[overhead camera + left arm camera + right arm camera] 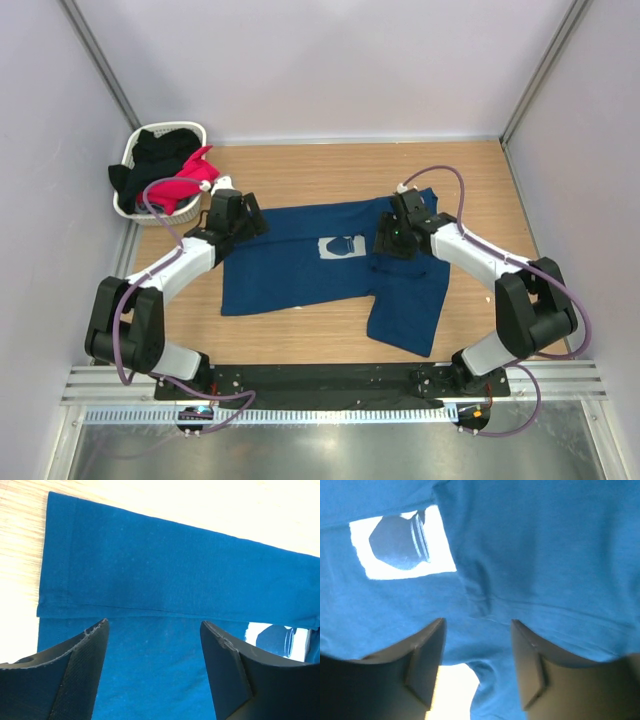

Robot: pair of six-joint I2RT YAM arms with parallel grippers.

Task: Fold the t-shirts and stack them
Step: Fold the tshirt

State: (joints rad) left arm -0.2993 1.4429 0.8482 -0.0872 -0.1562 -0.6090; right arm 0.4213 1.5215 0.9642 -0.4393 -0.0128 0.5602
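I list: white woven basket point(128, 160) holding crumpled black tee point(160, 150) and pink tee point(192, 178), shapes unclear; left gripper point(155, 627), fingers spread, empty, over the smooth navy tee point(290, 275) flat on the wooden table point(300, 170); right gripper point(477, 625), fingers parted, empty, beside its pale square print point(405, 545).

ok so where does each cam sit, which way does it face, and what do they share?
Top external: fixed above and behind the arms, looking down on the table; shows left arm, right arm, whole navy t-shirt.
Left wrist: on the left arm, looking down past the open left pincer, its only robot part, at the shirt's folded edge.
Right wrist: on the right arm, looking down past the open right pincer, likewise, at the shirt.
Shared: all three see the pale chest print.
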